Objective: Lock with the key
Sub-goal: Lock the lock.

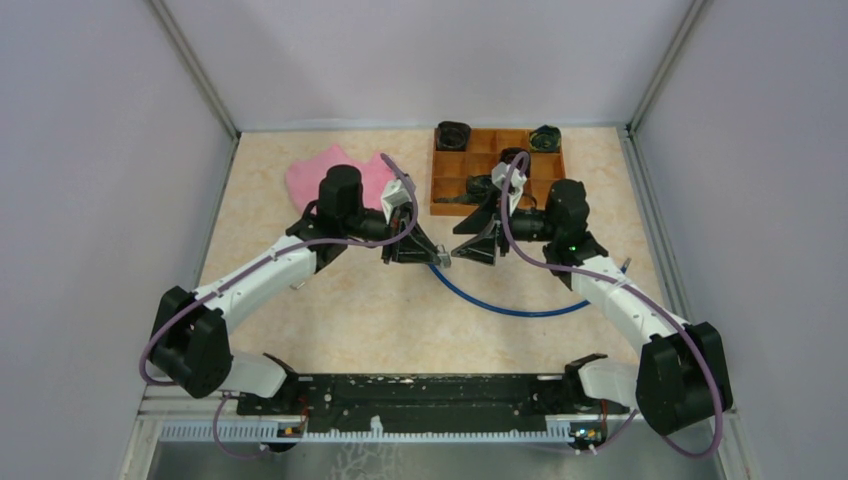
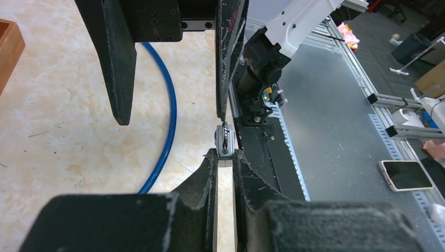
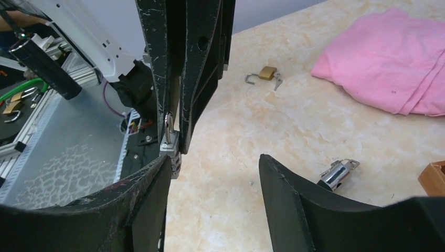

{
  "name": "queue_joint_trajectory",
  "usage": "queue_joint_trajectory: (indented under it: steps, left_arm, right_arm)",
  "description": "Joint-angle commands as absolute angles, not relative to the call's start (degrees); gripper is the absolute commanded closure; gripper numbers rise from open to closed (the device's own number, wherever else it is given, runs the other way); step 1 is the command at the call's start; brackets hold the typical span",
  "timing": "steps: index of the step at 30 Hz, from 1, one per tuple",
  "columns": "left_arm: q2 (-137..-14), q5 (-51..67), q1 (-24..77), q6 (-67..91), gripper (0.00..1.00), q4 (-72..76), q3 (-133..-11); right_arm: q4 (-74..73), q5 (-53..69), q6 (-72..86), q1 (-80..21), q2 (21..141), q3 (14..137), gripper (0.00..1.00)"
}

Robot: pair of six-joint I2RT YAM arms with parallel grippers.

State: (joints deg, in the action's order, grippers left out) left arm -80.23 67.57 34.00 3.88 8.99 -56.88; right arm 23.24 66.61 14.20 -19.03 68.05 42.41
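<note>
Desk: Which step is this?
Photographer: The left gripper (image 2: 225,156) pinches the small silver padlock (image 2: 224,142) above the blue cable (image 2: 173,113), jaws nearly shut on its body. The right gripper (image 3: 215,160) gapes, empty, one finger just beside the lock.
Desk: Next?
Photographer: Probably finding the key, which I cannot make out, then a careful turn.

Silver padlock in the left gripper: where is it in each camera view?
Top external: silver padlock near picture centre.
Left wrist: padlock at picture centre.
Right wrist: padlock left of centre, mid-height.
Shared landmark: the left gripper pinching it.
</note>
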Motion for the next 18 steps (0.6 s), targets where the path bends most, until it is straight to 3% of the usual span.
queue_joint_trajectory:
  steps: [1, 18]
  left_arm:
    - [-78.82, 70.40, 34.10, 5.32, 1.00, 12.39, -56.11]
    - [-78.89, 69.78, 34.10, 4.13, 1.00, 11.96, -55.86]
  right_arm:
    - [26.81, 68.63, 15.05, -20.13, 66.84, 43.06, 0.37]
    - [18.99, 62.09, 10.57, -24.13, 67.78, 45.53, 0.37]
